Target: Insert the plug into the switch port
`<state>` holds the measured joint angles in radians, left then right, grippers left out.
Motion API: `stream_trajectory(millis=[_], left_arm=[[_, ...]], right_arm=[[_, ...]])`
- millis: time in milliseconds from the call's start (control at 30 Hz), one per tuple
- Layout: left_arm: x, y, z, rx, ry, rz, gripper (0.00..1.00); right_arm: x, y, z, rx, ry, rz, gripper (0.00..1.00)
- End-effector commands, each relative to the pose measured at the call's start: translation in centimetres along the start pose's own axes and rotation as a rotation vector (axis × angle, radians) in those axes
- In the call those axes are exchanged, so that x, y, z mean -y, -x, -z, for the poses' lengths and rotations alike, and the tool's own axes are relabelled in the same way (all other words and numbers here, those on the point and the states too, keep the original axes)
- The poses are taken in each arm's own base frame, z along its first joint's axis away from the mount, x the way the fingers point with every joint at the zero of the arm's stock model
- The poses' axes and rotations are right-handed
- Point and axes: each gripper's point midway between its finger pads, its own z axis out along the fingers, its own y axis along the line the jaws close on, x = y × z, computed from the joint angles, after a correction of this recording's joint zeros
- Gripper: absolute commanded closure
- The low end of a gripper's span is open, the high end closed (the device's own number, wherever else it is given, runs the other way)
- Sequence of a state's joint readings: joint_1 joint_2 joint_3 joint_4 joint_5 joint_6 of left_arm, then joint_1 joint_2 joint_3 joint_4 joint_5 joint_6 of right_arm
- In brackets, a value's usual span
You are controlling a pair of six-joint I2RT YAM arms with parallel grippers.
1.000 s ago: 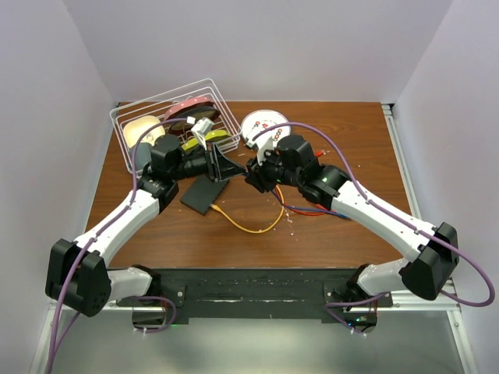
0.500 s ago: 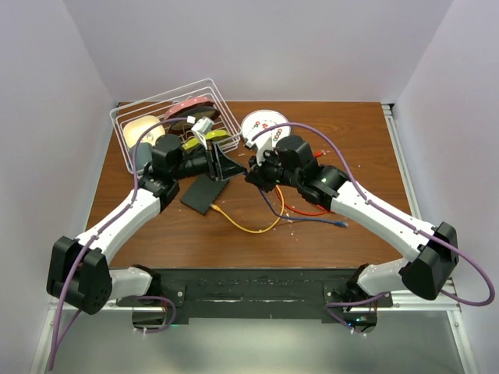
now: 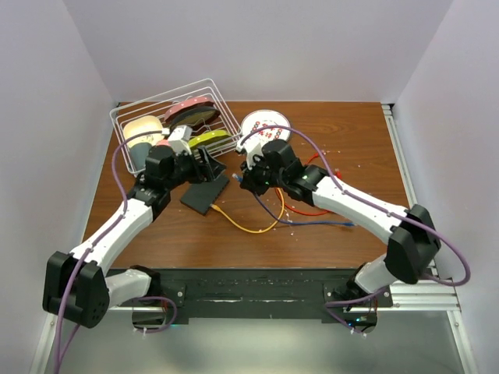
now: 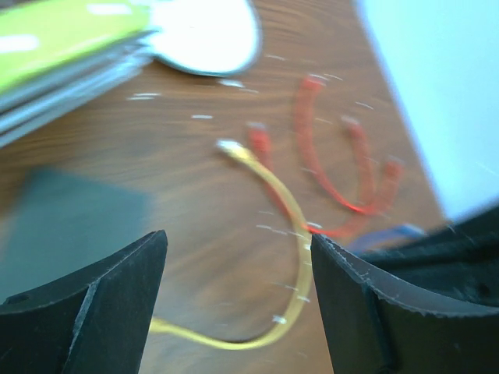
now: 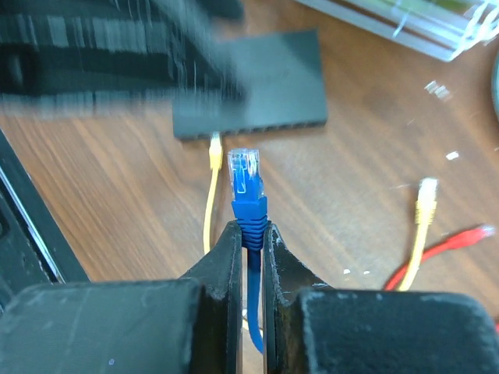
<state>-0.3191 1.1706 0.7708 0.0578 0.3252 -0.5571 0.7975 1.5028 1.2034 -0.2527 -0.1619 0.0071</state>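
our right tool (image 5: 249,234) pinches the blue plug (image 5: 246,178) by its boot at mid-frame, tip pointing up at the switch (image 5: 261,86), which lies flat on the counter (image 5: 366,195), apart. our left tool (image 4: 236,245) stands wide, holding nothing.

The switch (image 4: 78,222) is blurred and partly hidden.

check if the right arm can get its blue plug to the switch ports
Probably yes: the right claw holds the blue plug aimed at the switch's port row, bare table between; a yellow cable lies close alongside.
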Motion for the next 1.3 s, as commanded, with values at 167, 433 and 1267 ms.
stream_trajectory(millis=[167, 433, 1267], left_arm=[[-11.2, -0.5, 2.1, 0.110, 0.458, -0.043, 0.21], [-15.1, -3.0, -0.5, 0.058, 0.454, -0.017, 0.23], [-19.5, -5.4, -4.4, 0.060, 0.496, 0.004, 0.22]], right_arm=[[-0.8, -4.0, -5.0, -0.123, 0.098, -0.026, 1.00], [-0.4, -6.3, -8.1, -0.191, 0.105, -0.042, 1.00], [-0.5, -9.4, -13.5, -0.346, 0.121, -0.169, 1.00]])
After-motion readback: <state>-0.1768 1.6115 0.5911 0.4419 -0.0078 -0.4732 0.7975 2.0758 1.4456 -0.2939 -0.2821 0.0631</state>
